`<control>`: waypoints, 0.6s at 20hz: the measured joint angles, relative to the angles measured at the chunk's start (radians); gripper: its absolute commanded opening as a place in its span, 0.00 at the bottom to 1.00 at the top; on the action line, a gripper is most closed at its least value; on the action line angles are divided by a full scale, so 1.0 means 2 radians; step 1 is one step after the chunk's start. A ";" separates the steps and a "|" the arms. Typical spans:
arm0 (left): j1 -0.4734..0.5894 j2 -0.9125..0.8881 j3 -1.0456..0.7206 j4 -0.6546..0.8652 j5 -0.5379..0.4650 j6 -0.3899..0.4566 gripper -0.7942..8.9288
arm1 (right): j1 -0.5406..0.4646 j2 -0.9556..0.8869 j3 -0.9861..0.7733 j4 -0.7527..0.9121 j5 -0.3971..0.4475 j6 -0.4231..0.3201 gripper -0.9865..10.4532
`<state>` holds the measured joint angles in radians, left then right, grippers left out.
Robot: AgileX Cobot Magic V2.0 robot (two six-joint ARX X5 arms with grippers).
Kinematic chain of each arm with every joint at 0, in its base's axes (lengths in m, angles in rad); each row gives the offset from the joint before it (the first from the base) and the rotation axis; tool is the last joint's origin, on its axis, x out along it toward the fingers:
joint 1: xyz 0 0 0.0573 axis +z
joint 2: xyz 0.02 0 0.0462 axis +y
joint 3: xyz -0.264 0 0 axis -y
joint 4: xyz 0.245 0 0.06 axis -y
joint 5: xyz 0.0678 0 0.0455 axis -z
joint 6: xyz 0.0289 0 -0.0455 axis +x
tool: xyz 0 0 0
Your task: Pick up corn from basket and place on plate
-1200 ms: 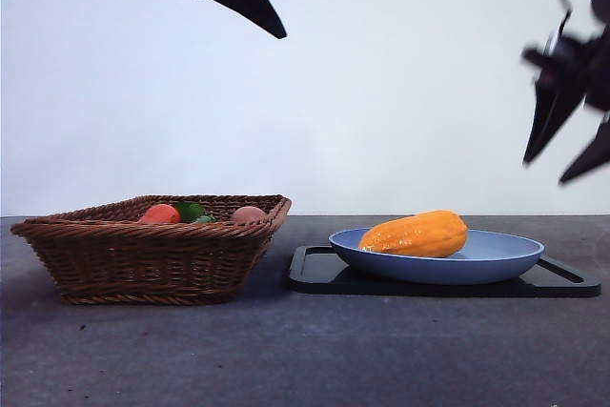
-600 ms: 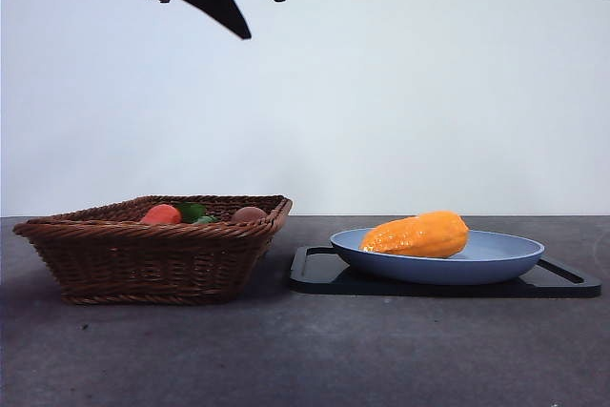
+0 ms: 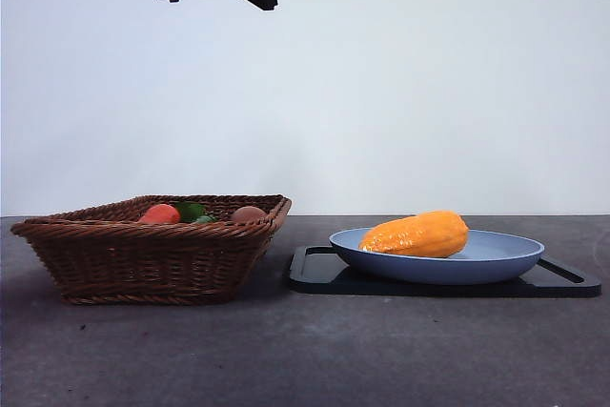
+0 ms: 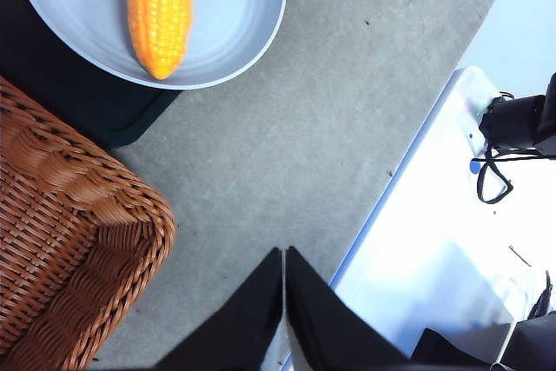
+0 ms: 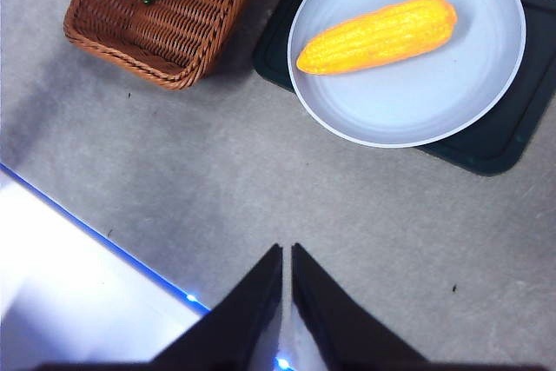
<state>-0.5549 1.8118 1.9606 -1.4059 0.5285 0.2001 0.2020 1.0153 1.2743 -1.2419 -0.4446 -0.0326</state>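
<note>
Lying on the blue plate (image 3: 496,256), the glossy, bumpy orange-yellow corn (image 3: 416,234) tapers; both grippers' fingers are pressed together, empty.

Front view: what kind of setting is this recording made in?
Most likely a lab tabletop set up for robot practice, not a kitchen: a bare grey table before a blank white wall, with a wicker basket of glossy produce and a corn on a blue plate.
</note>
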 measured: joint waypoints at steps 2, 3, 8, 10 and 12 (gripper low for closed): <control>0.000 0.000 0.000 0.000 0.000 0.000 0.09 | 0.000 0.000 0.000 0.001 0.001 0.004 0.09; 0.000 0.000 0.000 0.000 0.000 0.000 0.09 | 0.000 0.000 0.000 0.002 0.001 0.006 0.09; 0.000 0.000 0.000 0.015 0.000 0.000 0.09 | 0.000 0.000 0.000 0.015 0.001 0.007 0.09; 0.000 0.000 0.000 0.034 0.000 0.000 0.09 | 0.000 0.000 0.000 0.015 0.001 0.007 0.09; 0.000 0.000 0.000 0.054 0.000 0.000 0.09 | 0.000 0.000 0.000 0.016 0.001 0.007 0.09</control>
<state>-0.5549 1.8122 1.9606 -1.2987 0.5285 0.2001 0.2020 1.0153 1.2743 -1.2106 -0.4431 -0.0185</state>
